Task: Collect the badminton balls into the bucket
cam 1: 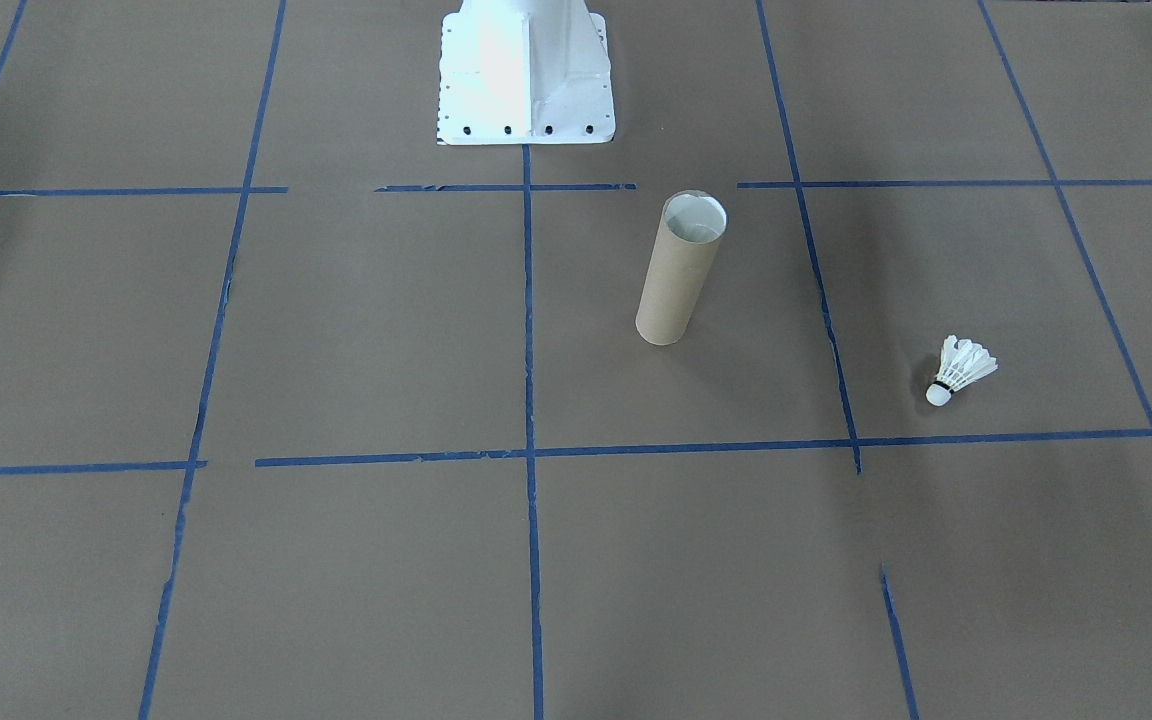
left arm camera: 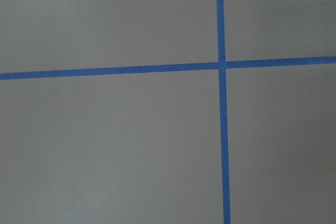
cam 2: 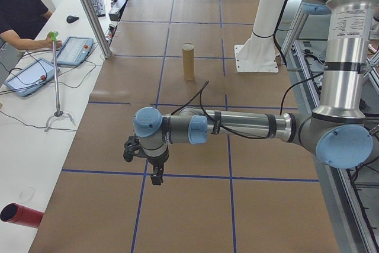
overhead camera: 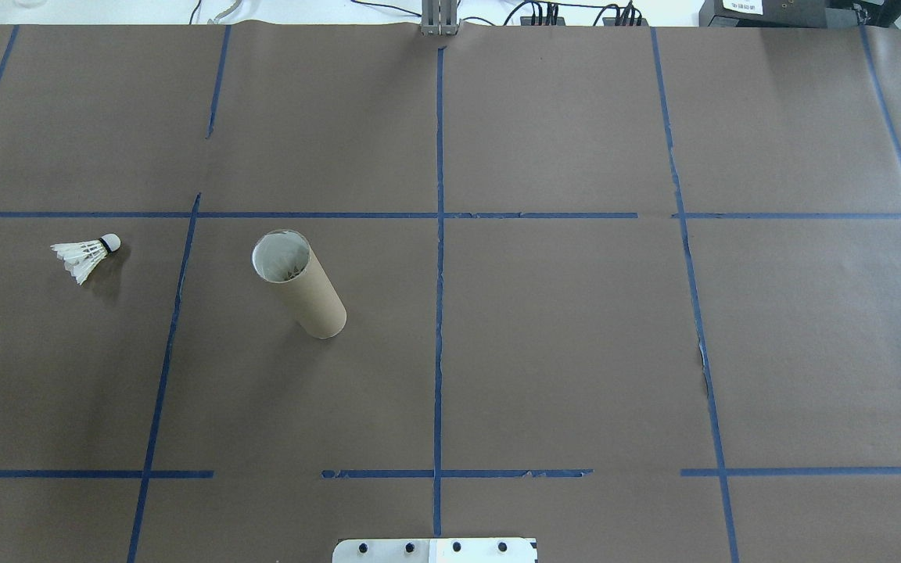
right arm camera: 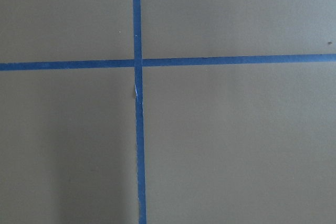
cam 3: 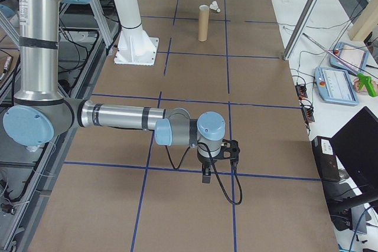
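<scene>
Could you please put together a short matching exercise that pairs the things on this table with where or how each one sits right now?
Things:
1. shuttlecock
2. cardboard tube
3. white robot base
4. blue tape lines

States:
A. stands upright, open mouth up
B. lies on its side, on the robot's left of the tube
C. form a grid across the brown paper
D. bolted at the table's edge, midway along

Pairs: 1-B, 2-A, 3-D, 4-C
</scene>
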`<action>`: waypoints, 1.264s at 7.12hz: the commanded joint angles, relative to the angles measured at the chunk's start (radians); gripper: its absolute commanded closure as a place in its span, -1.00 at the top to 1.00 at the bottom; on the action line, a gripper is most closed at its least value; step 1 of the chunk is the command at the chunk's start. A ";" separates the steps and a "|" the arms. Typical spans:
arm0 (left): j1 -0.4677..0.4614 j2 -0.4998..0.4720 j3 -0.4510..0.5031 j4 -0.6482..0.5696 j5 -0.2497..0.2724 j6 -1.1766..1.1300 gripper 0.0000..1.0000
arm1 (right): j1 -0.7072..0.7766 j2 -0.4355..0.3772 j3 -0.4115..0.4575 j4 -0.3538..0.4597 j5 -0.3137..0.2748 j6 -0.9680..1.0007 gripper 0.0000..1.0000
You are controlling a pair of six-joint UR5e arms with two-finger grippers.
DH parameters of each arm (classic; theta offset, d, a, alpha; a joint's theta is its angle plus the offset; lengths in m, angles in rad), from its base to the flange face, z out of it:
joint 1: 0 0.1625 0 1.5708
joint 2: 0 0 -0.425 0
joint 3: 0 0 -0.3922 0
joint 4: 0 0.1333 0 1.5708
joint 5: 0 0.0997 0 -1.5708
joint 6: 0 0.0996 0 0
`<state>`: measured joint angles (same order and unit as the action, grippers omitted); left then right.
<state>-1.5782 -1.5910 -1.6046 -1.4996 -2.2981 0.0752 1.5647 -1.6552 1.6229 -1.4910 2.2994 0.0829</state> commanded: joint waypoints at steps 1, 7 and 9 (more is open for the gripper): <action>0.000 -0.004 -0.017 -0.008 0.000 -0.005 1.00 | 0.000 0.000 0.000 0.000 0.000 0.000 1.00; 0.038 0.066 -0.109 -0.470 -0.138 -0.644 1.00 | 0.000 0.000 0.000 0.000 0.000 0.000 1.00; 0.160 0.155 -0.094 -0.858 -0.136 -1.009 1.00 | 0.000 0.000 0.000 0.000 0.000 0.000 1.00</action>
<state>-1.4857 -1.4877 -1.7091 -2.1269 -2.4329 -0.7211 1.5647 -1.6552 1.6230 -1.4910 2.2994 0.0830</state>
